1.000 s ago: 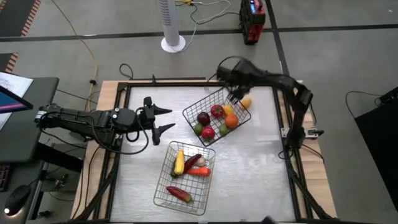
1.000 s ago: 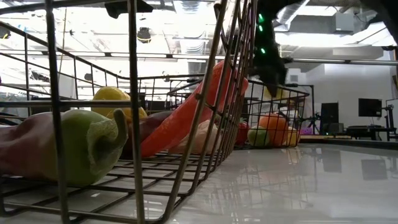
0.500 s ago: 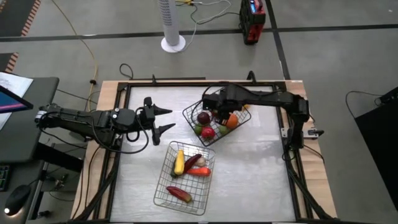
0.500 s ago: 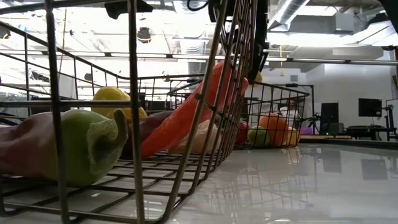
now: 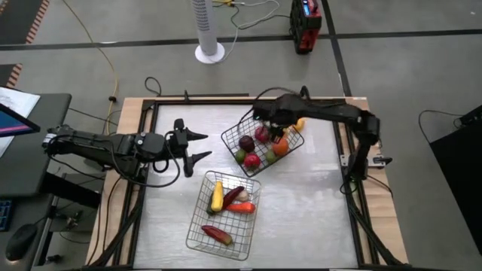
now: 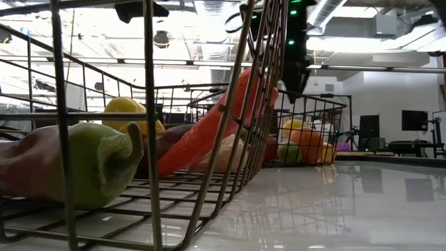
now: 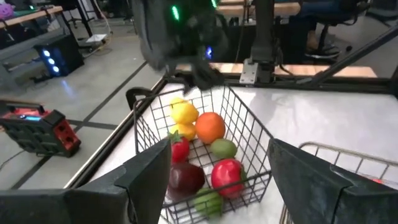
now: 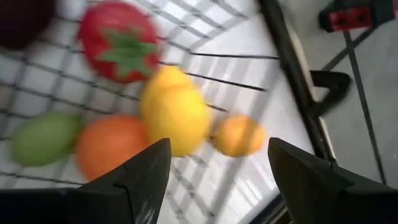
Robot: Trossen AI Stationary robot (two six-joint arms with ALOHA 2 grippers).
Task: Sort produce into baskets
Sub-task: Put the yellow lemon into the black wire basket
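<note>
— Two baskets, why? 
— Round produce (image 5: 265,147) fills the far basket (image 5: 239,124), long pieces the near basket (image 5: 197,223). Right gripper (image 5: 280,126) hangs above the lemon (image 8: 176,113), jaws released; left gripper (image 5: 197,145) waits, jaws spread.

A robotics lab or workshop, it seems: a bare grey concrete floor (image 5: 422,60) around the table, a white tower fan (image 5: 208,30), and exposed silver ceiling ducts (image 6: 327,10). Past the left pincer stand wooden workbenches (image 7: 292,7) and what may be black office chairs (image 7: 323,37).
</note>
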